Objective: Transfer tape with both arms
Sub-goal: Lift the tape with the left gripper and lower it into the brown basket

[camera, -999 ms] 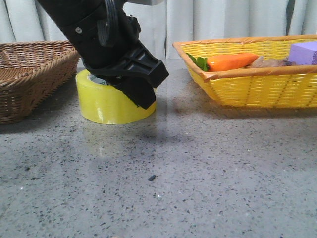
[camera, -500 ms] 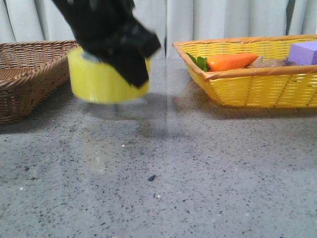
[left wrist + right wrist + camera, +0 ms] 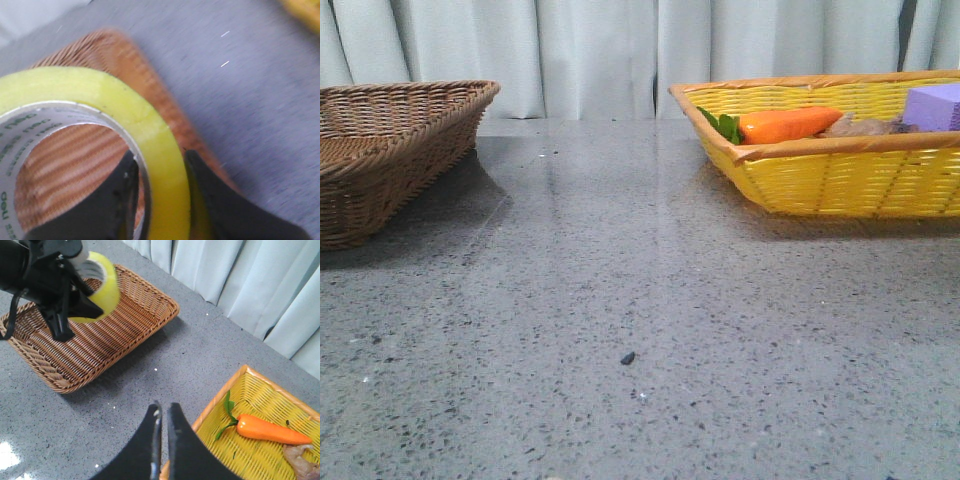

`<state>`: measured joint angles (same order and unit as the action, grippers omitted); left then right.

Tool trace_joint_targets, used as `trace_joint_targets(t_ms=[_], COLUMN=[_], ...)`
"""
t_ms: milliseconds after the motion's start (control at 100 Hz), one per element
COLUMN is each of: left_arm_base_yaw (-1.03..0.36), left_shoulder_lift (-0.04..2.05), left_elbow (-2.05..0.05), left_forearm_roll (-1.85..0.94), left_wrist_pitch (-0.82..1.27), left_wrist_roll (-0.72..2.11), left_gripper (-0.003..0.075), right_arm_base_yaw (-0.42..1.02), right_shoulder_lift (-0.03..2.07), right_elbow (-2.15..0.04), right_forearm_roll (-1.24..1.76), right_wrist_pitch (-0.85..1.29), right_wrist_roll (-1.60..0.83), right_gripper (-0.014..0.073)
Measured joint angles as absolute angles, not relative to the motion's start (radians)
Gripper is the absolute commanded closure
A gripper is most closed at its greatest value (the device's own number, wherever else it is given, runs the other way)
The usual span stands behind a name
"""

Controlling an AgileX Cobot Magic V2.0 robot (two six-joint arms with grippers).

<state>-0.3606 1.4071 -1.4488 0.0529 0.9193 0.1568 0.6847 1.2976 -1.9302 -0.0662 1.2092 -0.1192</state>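
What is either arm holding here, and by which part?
The left gripper clamps the tape across its wall, one jaw inside the core; the right gripper holds nothing.

Glossy tape (image 3: 150, 135), woven wicker basket (image 3: 100, 345)

Left gripper (image 3: 75, 295) grips tape (image 3: 100, 287) — above brown basket (image 3: 90, 335).

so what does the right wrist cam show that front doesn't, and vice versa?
Right wrist only: the left gripper shut on the tape, held above the brown basket, and the right gripper, nearly closed and empty. Front only: the purple block in the yellow basket, and a dark speck on the table. Both: the two baskets, carrot, curtains.
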Motion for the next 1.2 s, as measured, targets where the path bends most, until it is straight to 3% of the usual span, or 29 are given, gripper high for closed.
trace_joint_targets(t_ms=[200,710,780,989,1199], left_arm_base_yaw=[-0.248,-0.241,-0.241,-0.241,-0.241], left_shoulder_lift=[1.411,1.55,1.563,1.58,1.567], left_elbow=[-1.385,-1.242,-1.242,-1.242,-1.265], left_forearm_roll=[0.029,-0.045,-0.053,-0.077,-0.077], left_wrist_pitch=[0.943,0.775,0.77,0.768,0.79], left_wrist_roll=[0.157,0.157,0.157,0.157,0.157], left_gripper=[0.0741,0.0736,0.0695,0.0437,0.0426], right_arm_base_yaw=[0.685,0.685,0.685,0.685,0.685], right_shoulder_lift=[1.298,1.298,1.298,1.298,1.298], right_elbow=[-1.93,-1.93,-1.93,-1.93,-1.91], right_forearm_roll=[-0.066,-0.066,-0.066,-0.068,-0.068], right_wrist_pitch=[1.199,1.186,1.186,1.186,1.186], right_wrist_roll=[-0.119,-0.119,-0.119,-0.119,-0.119], right_gripper=[0.0668,0.0668,0.0668,0.0668,0.0668])
